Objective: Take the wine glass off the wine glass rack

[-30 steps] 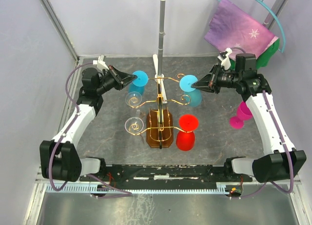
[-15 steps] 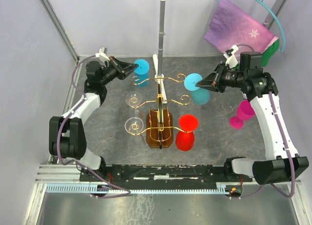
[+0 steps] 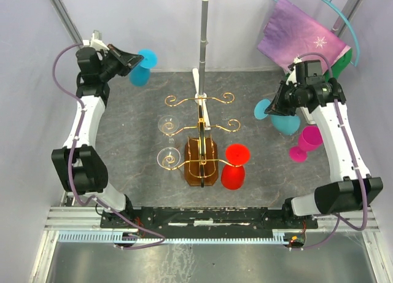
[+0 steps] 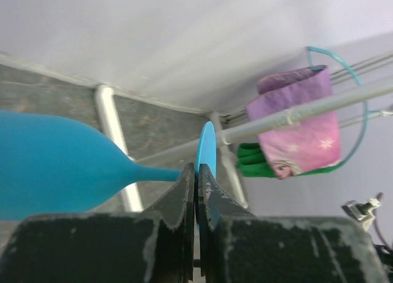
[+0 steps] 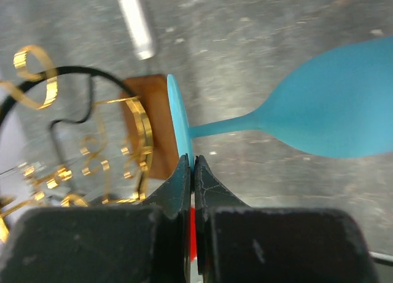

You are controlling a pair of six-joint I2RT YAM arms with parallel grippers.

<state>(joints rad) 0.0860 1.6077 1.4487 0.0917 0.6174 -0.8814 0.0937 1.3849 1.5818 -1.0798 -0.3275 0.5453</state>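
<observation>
The gold wire wine glass rack (image 3: 201, 135) stands mid-table on its amber base (image 3: 201, 163). Two clear glasses (image 3: 166, 124) (image 3: 166, 157) hang on its left arms and a red glass (image 3: 235, 166) hangs at its front right. My left gripper (image 3: 136, 61) is shut on the foot of a blue wine glass (image 3: 143, 67), held high at the far left, clear of the rack; its bowl shows in the left wrist view (image 4: 55, 166). My right gripper (image 3: 274, 104) is shut on the foot of another blue wine glass (image 3: 284, 120), held right of the rack; its bowl shows in the right wrist view (image 5: 331, 105).
A grey upright pole (image 3: 202, 37) stands behind the rack. A pink glass (image 3: 305, 143) stands on the table at the right, close to the right-hand blue glass. A purple bag (image 3: 304, 37) hangs at the back right. Frame posts (image 3: 70, 31) edge the back left.
Both grippers have pulled their blue glasses off the rack's back arms: the left one up and out to the far left, the right one out to the right and lower.
</observation>
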